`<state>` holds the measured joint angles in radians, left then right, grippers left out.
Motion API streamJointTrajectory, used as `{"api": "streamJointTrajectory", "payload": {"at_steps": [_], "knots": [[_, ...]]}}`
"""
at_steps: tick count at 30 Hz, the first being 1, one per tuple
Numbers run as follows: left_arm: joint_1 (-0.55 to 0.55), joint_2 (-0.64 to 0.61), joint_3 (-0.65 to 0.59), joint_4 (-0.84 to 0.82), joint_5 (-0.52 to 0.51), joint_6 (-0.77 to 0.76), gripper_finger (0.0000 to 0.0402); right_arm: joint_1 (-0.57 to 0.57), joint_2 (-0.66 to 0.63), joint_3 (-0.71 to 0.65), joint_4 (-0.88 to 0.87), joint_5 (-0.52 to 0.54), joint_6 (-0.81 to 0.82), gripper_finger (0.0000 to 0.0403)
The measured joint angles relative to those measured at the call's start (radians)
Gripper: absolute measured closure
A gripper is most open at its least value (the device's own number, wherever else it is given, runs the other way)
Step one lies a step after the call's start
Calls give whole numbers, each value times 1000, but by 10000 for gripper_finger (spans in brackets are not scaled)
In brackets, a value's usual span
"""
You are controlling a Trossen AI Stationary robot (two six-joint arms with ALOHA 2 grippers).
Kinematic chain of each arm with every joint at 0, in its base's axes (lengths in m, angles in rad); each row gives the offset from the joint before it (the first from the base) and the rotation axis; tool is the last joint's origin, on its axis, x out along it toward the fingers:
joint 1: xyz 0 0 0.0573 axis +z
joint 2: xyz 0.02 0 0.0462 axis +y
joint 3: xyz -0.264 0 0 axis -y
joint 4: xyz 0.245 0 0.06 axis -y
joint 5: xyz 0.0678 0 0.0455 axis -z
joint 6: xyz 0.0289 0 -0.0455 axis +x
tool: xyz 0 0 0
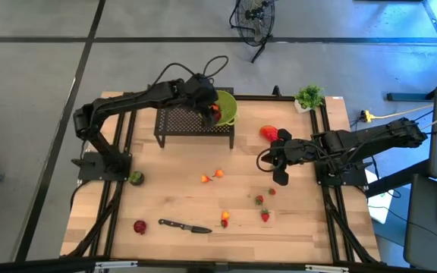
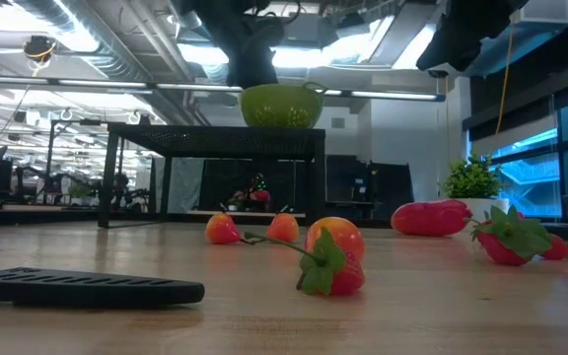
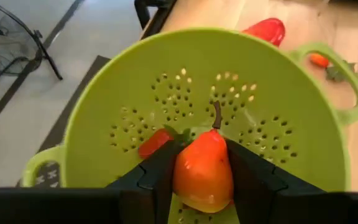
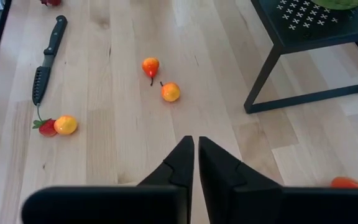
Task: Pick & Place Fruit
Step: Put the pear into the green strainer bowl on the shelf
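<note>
Above, green colander on black stand, knife among scattered fruit

You have a pale wooden plank worktop with dark rails along its left and right edges. A black perforated metal stand sits at the far middle; a small green potted plant occupies the far right corner. A black-handled knife lies near the front edge, a red strawberry to its right. A round dark green fruit rests at the left edge, and a glossy red oblong fruit lies right of the stand.
</note>
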<state>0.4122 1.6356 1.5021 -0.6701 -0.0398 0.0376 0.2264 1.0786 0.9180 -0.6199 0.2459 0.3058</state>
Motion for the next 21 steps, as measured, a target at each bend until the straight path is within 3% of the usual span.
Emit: {"api": "streamJointTrajectory", "payload": {"at_steps": [21], "knots": [[2,18,0,-15,5,28,276,0,0,0,3,0,5,386]]}}
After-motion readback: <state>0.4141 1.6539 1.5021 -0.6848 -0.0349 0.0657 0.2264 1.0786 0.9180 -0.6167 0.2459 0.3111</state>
